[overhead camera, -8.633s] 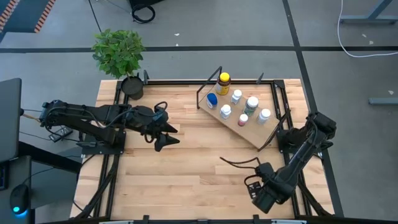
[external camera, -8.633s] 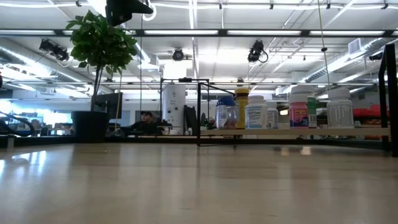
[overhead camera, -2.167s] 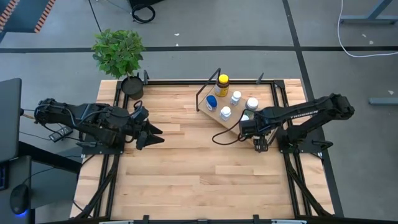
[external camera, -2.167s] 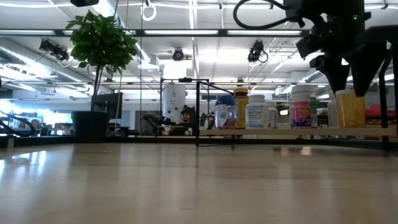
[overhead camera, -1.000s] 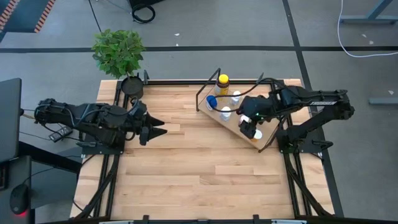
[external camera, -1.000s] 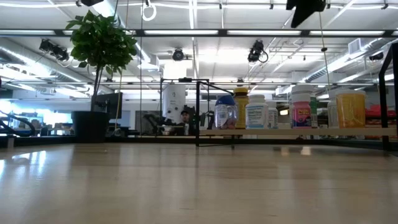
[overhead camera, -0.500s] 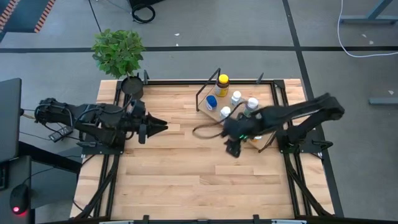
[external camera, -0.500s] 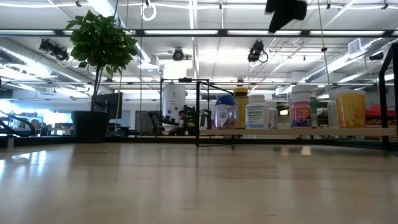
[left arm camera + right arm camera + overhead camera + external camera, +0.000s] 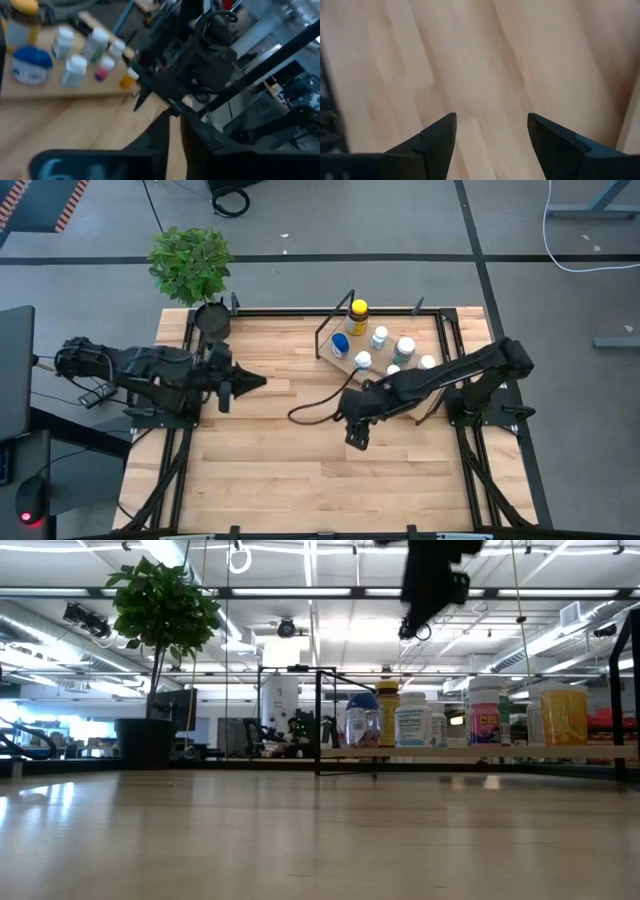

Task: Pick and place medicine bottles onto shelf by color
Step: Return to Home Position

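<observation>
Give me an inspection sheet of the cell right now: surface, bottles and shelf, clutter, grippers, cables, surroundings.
surface: wooden table, bare planks under the right gripper.
job's things: bottles stand upright on the shelf, among them an orange bottle, a yellow-capped bottle and a blue-capped bottle; none seen off it.
clutter: plant pot at a table corner on the left side; nothing else seen.
grippers: right gripper open and empty, above mid-table in front of the shelf; left gripper over the table's left side.
cables: black cable loops above the table beside the right gripper; floor cables beyond the table.
surroundings: grey floor, open room with ceiling lights.
</observation>
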Robot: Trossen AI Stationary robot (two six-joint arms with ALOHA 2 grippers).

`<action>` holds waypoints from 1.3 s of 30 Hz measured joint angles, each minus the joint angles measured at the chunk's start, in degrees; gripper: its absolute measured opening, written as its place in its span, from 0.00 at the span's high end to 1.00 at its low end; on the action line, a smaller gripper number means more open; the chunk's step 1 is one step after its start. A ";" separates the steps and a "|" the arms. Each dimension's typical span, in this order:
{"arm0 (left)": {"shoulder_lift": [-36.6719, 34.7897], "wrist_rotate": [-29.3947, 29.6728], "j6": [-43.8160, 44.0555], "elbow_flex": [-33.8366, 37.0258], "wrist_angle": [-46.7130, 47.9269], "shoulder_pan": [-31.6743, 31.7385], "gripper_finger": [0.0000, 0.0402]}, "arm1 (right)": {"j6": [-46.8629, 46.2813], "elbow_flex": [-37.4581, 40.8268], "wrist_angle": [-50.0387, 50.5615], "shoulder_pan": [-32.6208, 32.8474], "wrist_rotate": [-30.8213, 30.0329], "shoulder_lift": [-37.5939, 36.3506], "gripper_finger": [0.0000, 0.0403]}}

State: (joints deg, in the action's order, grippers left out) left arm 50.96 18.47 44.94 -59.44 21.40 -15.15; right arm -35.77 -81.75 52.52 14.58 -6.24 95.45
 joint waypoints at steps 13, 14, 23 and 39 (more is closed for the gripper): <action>-14.85 13.64 -15.88 9.51 -5.88 -4.79 0.99 | -2.47 8.23 -12.86 -0.34 -13.26 -18.11 0.62; -16.88 13.58 -16.01 13.12 -10.06 -4.79 0.99 | -3.38 10.69 -15.73 -0.34 -13.04 -20.03 0.65; -39.82 10.87 -17.71 37.43 -34.35 -4.84 0.99 | -9.10 30.35 -37.84 -2.25 -14.53 -41.66 0.88; -50.25 6.12 -9.74 54.65 -51.84 -2.46 1.00 | -3.38 53.45 -68.07 -3.80 -28.71 -66.71 0.97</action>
State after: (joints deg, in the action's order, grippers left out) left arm 0.70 24.60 35.20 -4.79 -30.44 -17.61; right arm -39.15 -28.30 -15.55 10.79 -34.95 28.74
